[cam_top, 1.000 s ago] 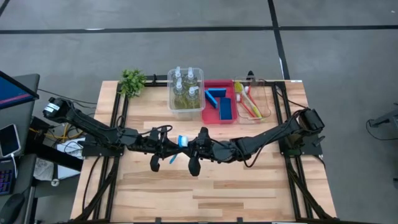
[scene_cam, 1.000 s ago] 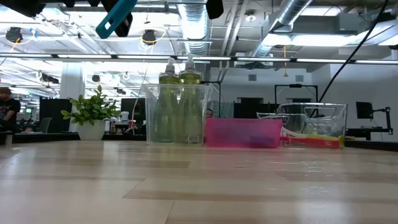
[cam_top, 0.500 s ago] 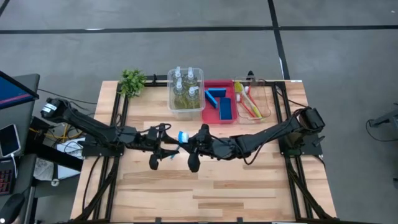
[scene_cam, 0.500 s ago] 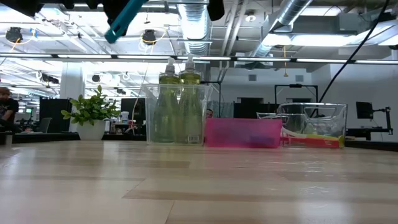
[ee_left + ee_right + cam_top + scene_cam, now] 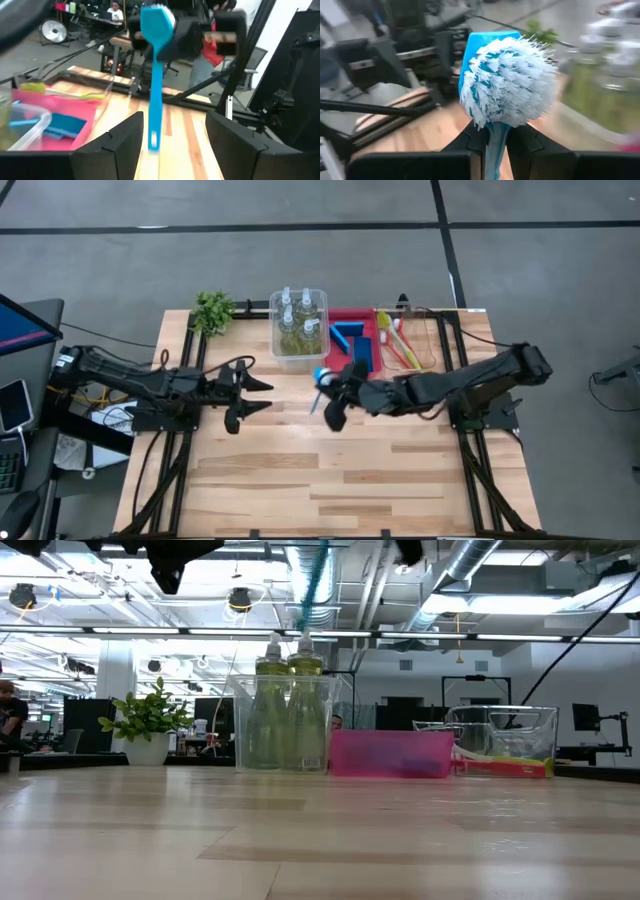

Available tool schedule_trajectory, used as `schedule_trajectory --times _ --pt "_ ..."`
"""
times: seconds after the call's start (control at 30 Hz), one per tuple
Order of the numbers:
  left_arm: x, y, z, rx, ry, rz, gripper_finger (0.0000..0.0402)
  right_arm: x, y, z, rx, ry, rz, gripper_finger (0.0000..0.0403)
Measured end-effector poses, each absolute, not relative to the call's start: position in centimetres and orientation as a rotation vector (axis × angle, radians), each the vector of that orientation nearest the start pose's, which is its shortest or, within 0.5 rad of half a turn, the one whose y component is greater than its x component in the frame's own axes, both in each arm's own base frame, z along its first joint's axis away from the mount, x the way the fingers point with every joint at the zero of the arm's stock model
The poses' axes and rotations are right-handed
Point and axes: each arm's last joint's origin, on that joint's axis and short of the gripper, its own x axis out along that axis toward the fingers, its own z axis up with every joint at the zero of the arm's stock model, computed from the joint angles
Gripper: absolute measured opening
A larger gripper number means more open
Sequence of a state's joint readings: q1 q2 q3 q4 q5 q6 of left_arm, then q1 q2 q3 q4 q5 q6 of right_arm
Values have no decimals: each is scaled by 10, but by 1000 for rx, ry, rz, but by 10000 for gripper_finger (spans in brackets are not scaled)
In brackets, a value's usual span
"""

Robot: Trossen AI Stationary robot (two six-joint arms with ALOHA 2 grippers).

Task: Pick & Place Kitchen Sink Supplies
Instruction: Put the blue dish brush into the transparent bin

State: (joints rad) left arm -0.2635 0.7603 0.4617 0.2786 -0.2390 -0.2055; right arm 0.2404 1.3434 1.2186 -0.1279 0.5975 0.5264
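Holding the blue brush [image 5: 319,383] by its handle, the right gripper [image 5: 337,392] sits just below the centre of the high view, its two fingers pinching the stem so that the white-bristled head rises above them; in the right wrist view that head [image 5: 507,80] fills the middle of the frame, the handle running down between the dark fingers [image 5: 470,142]. The right arm reaches in from the right edge of the table [image 5: 350,480], stretched long and low toward the centre, the brush in front of the red bin [image 5: 340,315].

In the left wrist view the brush [image 5: 155,75] hangs upright at upper centre, clamped by the other arm's gripper, with the left fingers [image 5: 120,140] spread wide at the bottom and touching nothing. The left gripper [image 5: 250,393] lies left of centre in the high view, well apart from the brush, its arm extended from the left edge.

Behind, at top centre, four soap bottles [image 5: 297,320] stand in the clear bin [image 5: 274,345], blue sponges [image 5: 360,352] lie in the red bin, and red and yellow-green brushes [image 5: 395,340] lie in the clear tray to its right.
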Motion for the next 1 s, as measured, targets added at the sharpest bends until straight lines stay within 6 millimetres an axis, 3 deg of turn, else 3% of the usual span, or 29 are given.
schedule_trajectory --times 0.37,0.63,0.83,1.0 --pt "160 -33 272 -185 28 -5 197 228 11 387 422 237 -578 39" --pt "155 -31 274 -128 25 11 189 184 -26 380 435 399 -814 39" --pt "151 -30 274 -126 32 25 186 169 -49 371 427 520 -948 39" --pt "151 -30 274 -129 32 26 185 168 -72 363 403 618 -1003 39"
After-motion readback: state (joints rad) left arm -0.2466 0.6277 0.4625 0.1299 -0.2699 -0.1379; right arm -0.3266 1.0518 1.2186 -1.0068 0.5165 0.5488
